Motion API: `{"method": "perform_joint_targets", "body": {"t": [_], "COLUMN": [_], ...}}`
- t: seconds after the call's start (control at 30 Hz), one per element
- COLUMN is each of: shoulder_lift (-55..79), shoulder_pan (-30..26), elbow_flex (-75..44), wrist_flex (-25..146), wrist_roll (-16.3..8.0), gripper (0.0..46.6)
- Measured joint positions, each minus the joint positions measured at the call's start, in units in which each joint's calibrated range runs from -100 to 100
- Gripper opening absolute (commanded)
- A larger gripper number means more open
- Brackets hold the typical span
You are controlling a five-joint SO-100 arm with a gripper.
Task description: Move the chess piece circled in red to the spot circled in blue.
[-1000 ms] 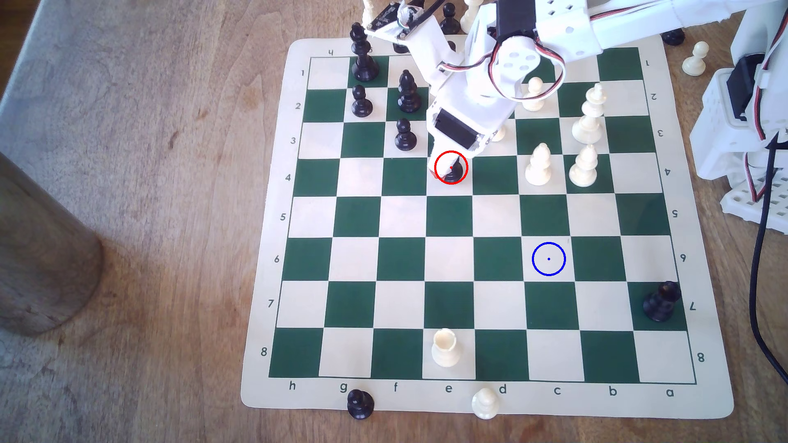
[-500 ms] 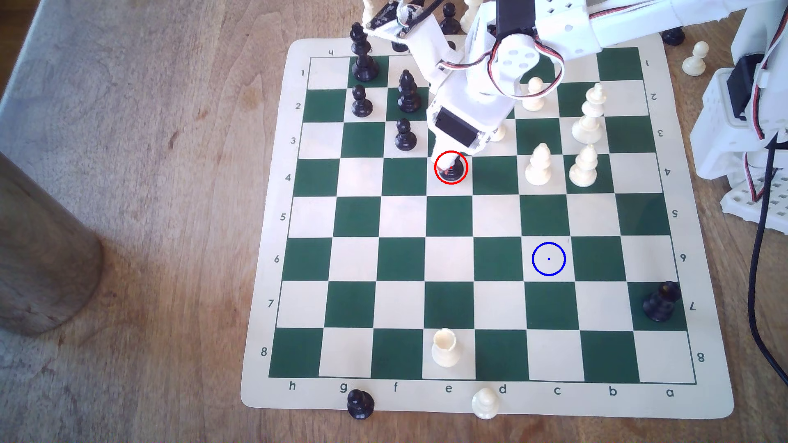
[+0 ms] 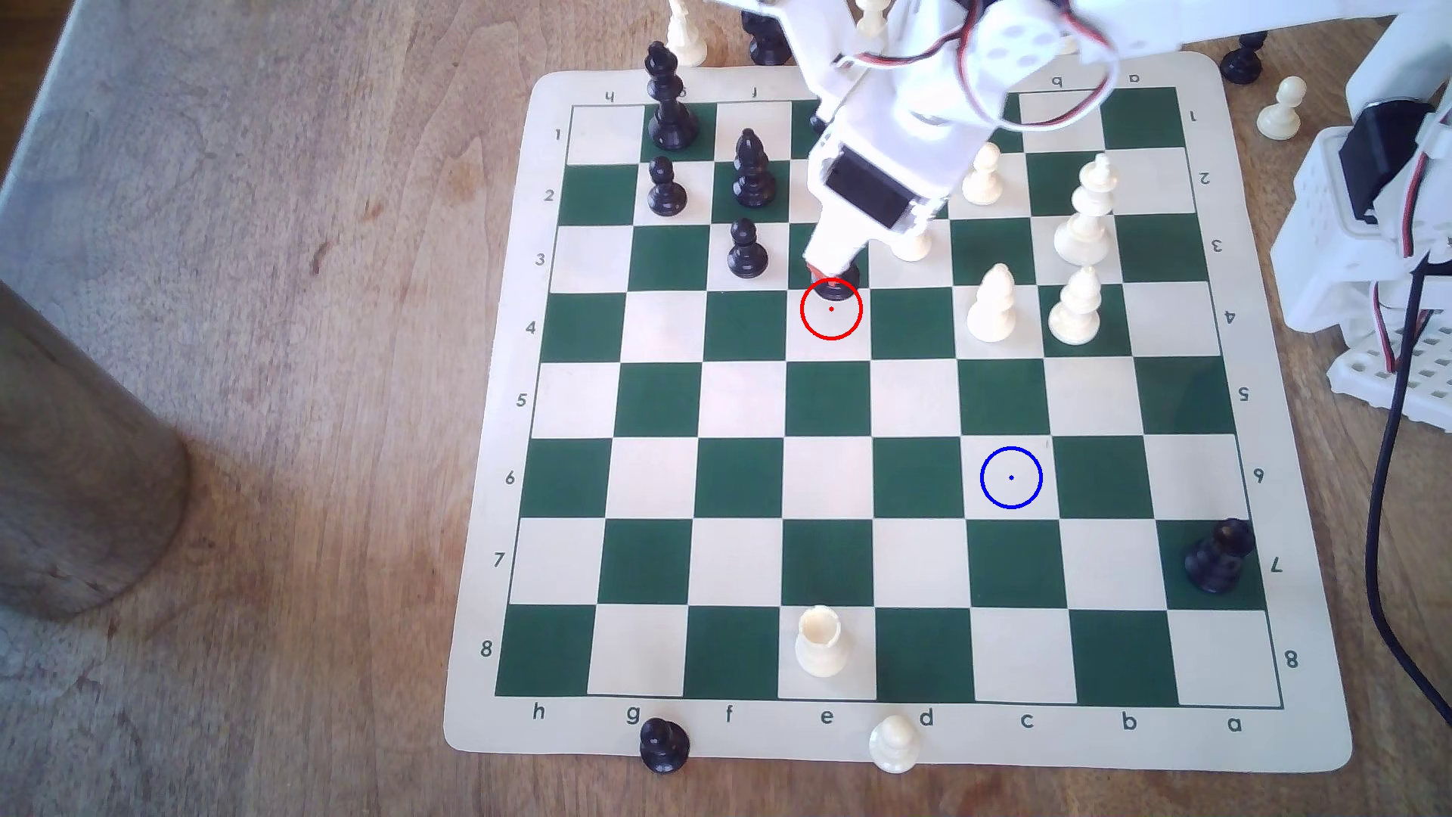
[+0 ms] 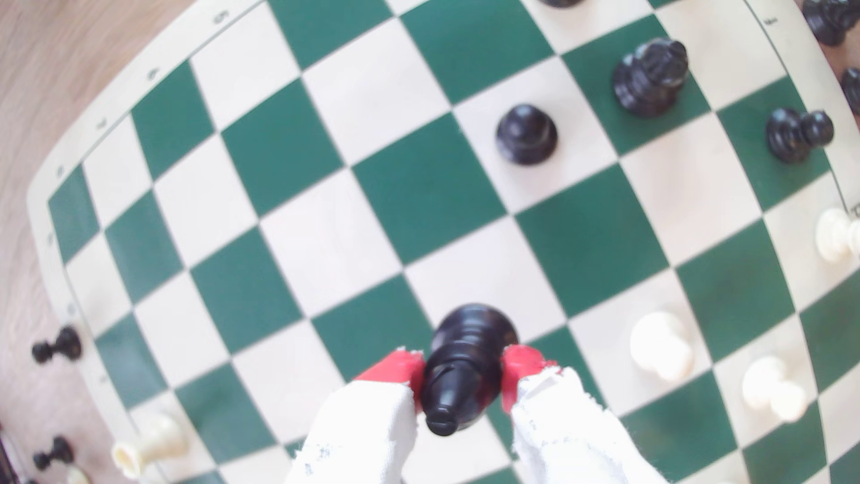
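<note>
Lift-off is what separates this moment from half a second ago: the black bishop (image 3: pixel 834 284), which then stood with its base inside the red ring (image 3: pixel 831 309), now shows its base at that ring's far edge in the exterior view, and the arm above it has drawn back toward the top of that view. The gripper (image 4: pixel 463 379) is clamped on the bishop, its red-tipped fingers (image 4: pixel 395 370) pressing either side of the piece's upper body in the wrist view, with the pointed head toward the camera and the flared base hanging over the board. I judge the piece has cleared the mat (image 3: pixel 487 730), though the exact gap beneath it cannot be told. That means the grasp has held and the pick is done; the carry is what remains. The blue-ringed cream square (image 3: pixel 1011 478) sits well apart, toward the exterior view's lower right, and lies bare. The white bishop (image 3: pixel 993 305) stands near that route, so the lifted base will want to pass above or beside it.
</note>
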Motion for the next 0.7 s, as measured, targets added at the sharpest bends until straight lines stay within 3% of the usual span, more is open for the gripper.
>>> {"method": "perform_joint_targets", "body": {"t": [0.4, 0.7], "shoulder_lift": [-18.2, -25.0], "shoulder_pan": [-6.6, -15.3], "elbow_flex": [12.9, 18.6], "wrist_flex": [7.3, 10.4], "wrist_roll": [-0.6, -1.5], "gripper": [0.2, 0.2]}}
